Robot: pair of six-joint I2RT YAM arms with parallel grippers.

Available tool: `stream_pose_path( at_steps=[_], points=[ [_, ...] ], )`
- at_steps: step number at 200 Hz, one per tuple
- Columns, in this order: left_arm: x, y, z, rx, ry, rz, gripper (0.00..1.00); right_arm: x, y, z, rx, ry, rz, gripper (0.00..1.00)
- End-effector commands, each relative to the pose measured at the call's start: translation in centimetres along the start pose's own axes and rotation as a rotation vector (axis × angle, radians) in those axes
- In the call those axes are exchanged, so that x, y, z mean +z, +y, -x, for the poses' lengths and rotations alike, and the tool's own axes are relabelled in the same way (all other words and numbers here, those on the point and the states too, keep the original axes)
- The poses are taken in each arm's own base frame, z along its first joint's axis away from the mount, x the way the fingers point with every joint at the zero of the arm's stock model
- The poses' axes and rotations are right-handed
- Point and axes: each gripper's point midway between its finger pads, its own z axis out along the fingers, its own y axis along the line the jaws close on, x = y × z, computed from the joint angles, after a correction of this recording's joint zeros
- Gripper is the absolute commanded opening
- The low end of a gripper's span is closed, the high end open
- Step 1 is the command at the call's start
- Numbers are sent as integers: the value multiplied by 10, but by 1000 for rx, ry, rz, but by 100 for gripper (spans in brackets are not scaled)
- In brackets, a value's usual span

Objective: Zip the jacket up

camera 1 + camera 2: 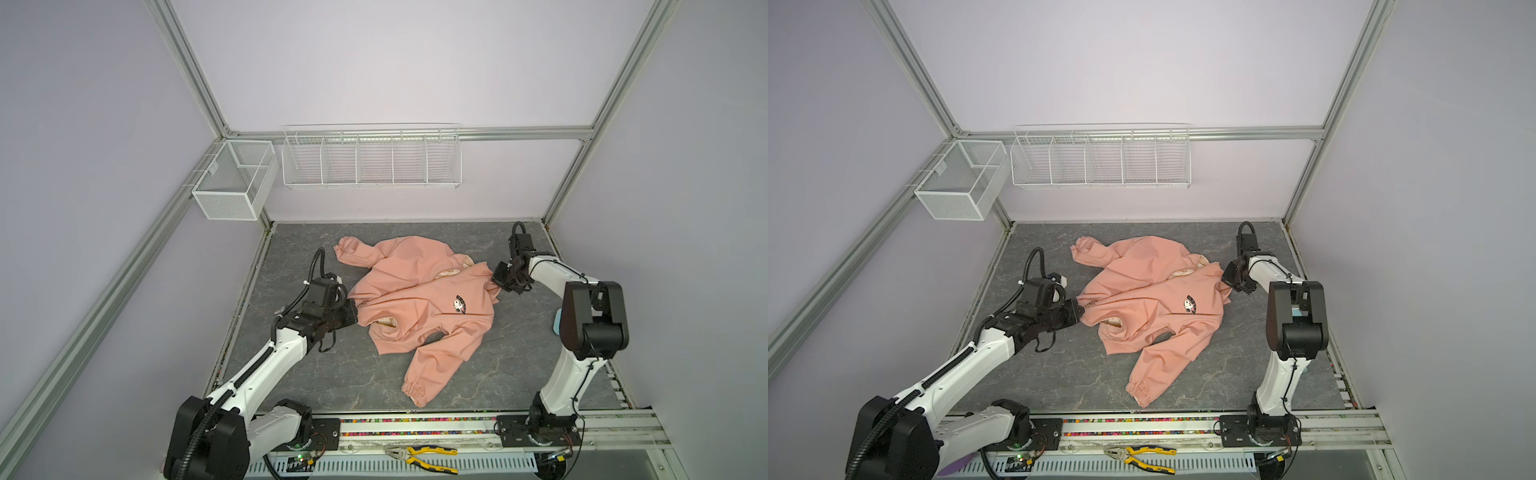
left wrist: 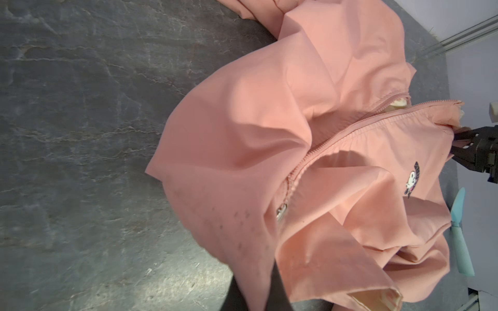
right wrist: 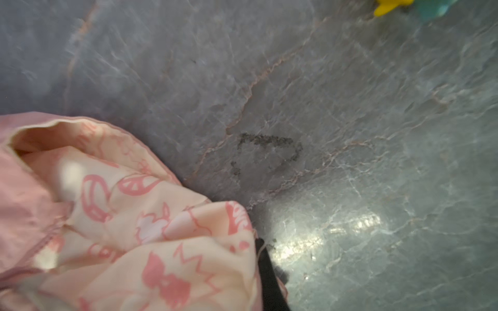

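The salmon-pink jacket (image 1: pixel 415 299) (image 1: pixel 1144 301) lies front up on the grey table, with its chest patch (image 1: pixel 459 305) showing. My left gripper (image 1: pixel 355 318) (image 1: pixel 1079 316) is shut on the jacket's hem; in the left wrist view the pink cloth (image 2: pixel 269 134) is pinched between the dark fingers (image 2: pixel 279 290). The metal zipper slider (image 2: pixel 281 212) sits low by the hem. The front edges part near the collar, showing cream lining. My right gripper (image 1: pixel 496 280) (image 1: pixel 1226 276) is shut on the collar; the patterned lining (image 3: pixel 134 215) bunches against its finger (image 3: pixel 266 274).
Two white wire baskets (image 1: pixel 372 160) (image 1: pixel 235 178) hang on the back and left walls. Yellow-handled pliers (image 1: pixel 424 455) lie on the front rail. A light-blue object (image 1: pixel 556 326) (image 2: pixel 460 234) rests by the right arm. A yellow thing (image 3: pixel 390 6) lies on the table.
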Motion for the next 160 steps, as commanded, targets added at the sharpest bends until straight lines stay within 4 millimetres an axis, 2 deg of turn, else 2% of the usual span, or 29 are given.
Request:
stream_pose_path(
  at_steps=[1, 25, 45, 72, 100, 116, 133, 160],
  points=[
    [-1, 13, -8, -14, 13, 44, 0, 3, -3, 2, -25, 17, -35, 7],
    [-2, 16, -13, -31, 24, 52, 0, 0, -2, 6, -29, 13, -39, 10],
    [-2, 14, -15, -38, 24, 29, 0, -12, 2, 12, -32, -13, -27, 24],
    [-4, 11, -15, -40, 13, 12, 0, -41, 9, 24, -37, -80, 2, 47],
    [-6, 7, -13, -40, 13, -5, 0, -71, 21, 32, -48, -155, 49, 59],
    [-6, 4, -13, -38, 15, -18, 0, -87, 43, 33, -83, -199, 104, 63],
    [-6, 2, -13, -38, 17, -28, 0, -97, 80, 29, -147, -208, 197, 66],
    [-7, 1, -14, -39, 18, -36, 0, -90, 131, 18, -220, -155, 290, 66]
  ],
)
